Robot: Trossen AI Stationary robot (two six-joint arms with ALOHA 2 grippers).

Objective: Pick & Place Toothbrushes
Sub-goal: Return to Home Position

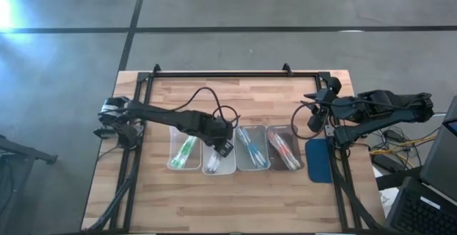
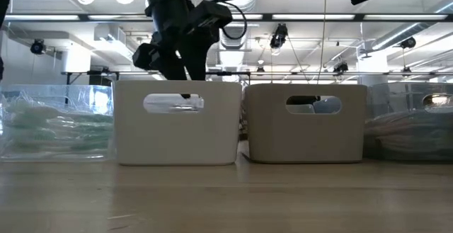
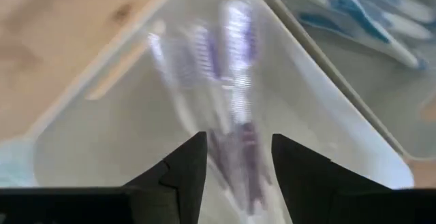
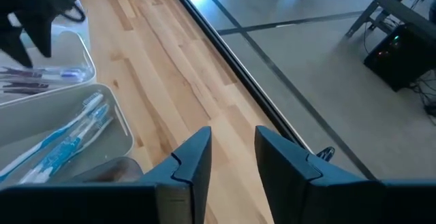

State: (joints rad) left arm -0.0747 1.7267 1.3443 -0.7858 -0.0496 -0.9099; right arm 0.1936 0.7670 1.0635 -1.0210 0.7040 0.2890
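Note:
Four trays stand in a row on the table. They hold green toothbrushes, purple ones, blue ones and red-pink ones. My left gripper is open and reaches down into the second tray, its fingers astride the purple toothbrushes lying on the tray floor. The blue toothbrushes lie in the neighbouring tray. My right gripper hangs open above the bare wood right of the trays. My left gripper comes from above, pointing down into the tray, with its open fingers on either side of the purple toothbrushes' handles. The picture is blurred, so I cannot tell whether the fingers touch them.
A dark blue flat pad lies right of the red-pink tray. A black frame rail runs along the table's far edge and both sides. Bare wood lies in front of and behind the trays. Cables and equipment sit beyond the right edge.

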